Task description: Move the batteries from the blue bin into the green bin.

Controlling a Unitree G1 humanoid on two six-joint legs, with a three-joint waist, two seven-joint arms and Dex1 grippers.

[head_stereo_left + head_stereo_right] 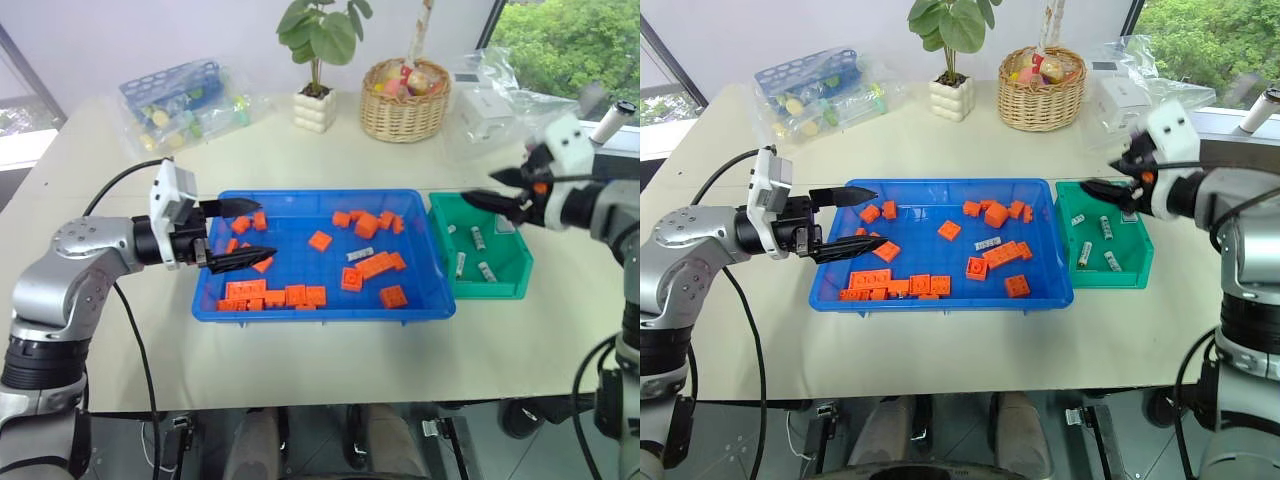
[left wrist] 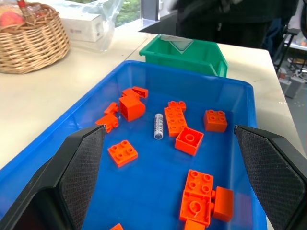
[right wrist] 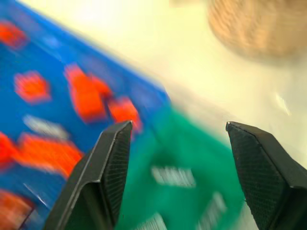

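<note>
The blue bin (image 1: 320, 312) lies mid-table, holding many orange bricks (image 1: 272, 294) and one battery (image 1: 360, 255), a small silver cylinder that also lies among the bricks in the left wrist view (image 2: 158, 126). To its right stands the green bin (image 1: 492, 290) with several batteries (image 1: 478, 238) on its floor. My left gripper (image 1: 235, 232) hovers open over the blue bin's left end, pointing right, nothing between its fingers. Above the green bin's far left corner, my right gripper (image 1: 492, 190) is open and empty; its wrist view looks down on the green bin (image 3: 182, 158).
Along the table's far side are a clear-wrapped blue basket with yellow and green items, a potted plant (image 1: 316, 100), a wicker basket (image 1: 405, 100) and a bagged white box (image 1: 490, 105). Bare tabletop lies in front of both bins.
</note>
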